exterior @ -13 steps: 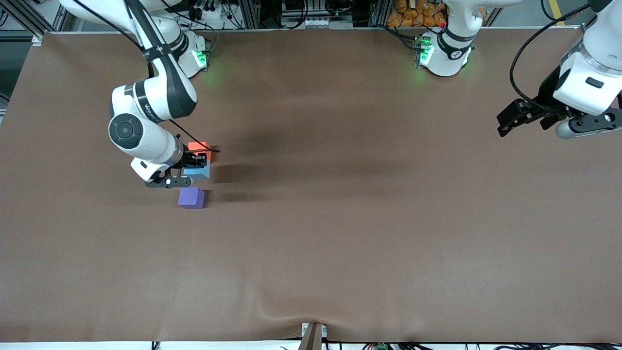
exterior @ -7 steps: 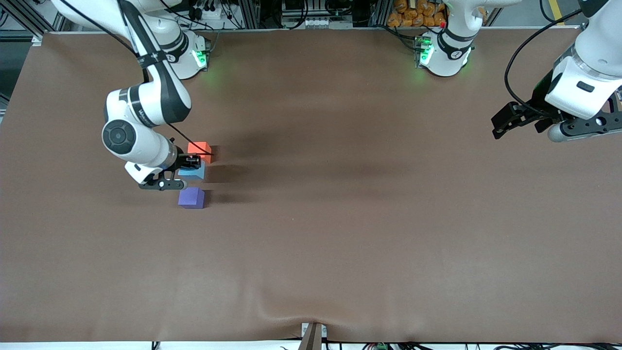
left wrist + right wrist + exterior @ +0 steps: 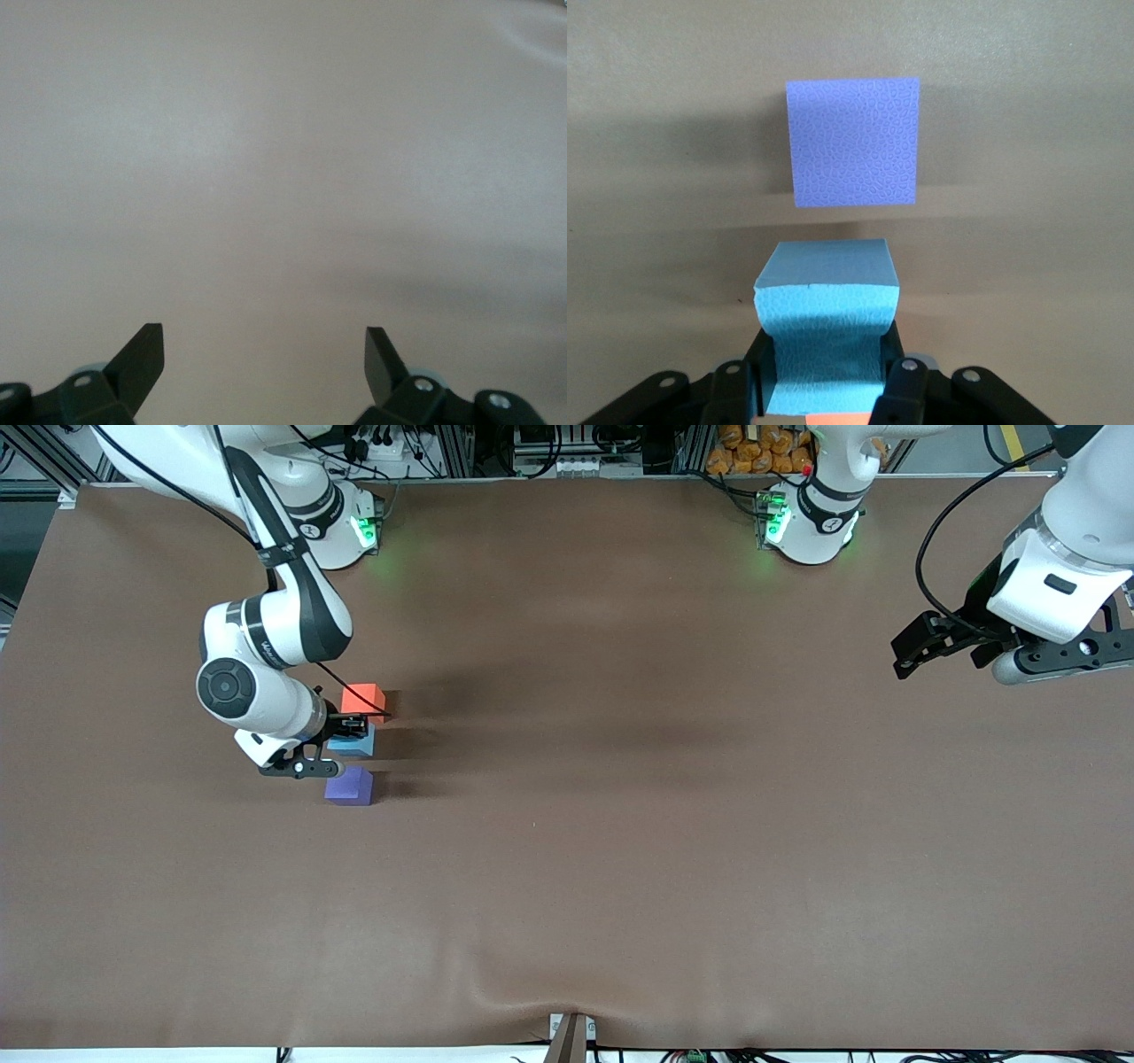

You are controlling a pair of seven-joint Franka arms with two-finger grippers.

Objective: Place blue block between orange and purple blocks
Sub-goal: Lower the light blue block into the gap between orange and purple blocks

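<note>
Though unlabelled, blue block (image 3: 824,341) sits pinched by right gripper (image 3: 824,390)

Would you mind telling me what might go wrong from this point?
The right gripper squeezes the blue block hard enough to dent it, so on release it may spring and shift. The slot is tight: the orange block and purple block sit close and could be nudged. The left gripper waits open over bare table.

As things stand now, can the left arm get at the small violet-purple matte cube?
Probably not easily. The left gripper waits open over the table's left-arm end, while the violet-purple cube lies at the right arm's end. There the right gripper, shut on the sky-blue cube, crowds it.
</note>
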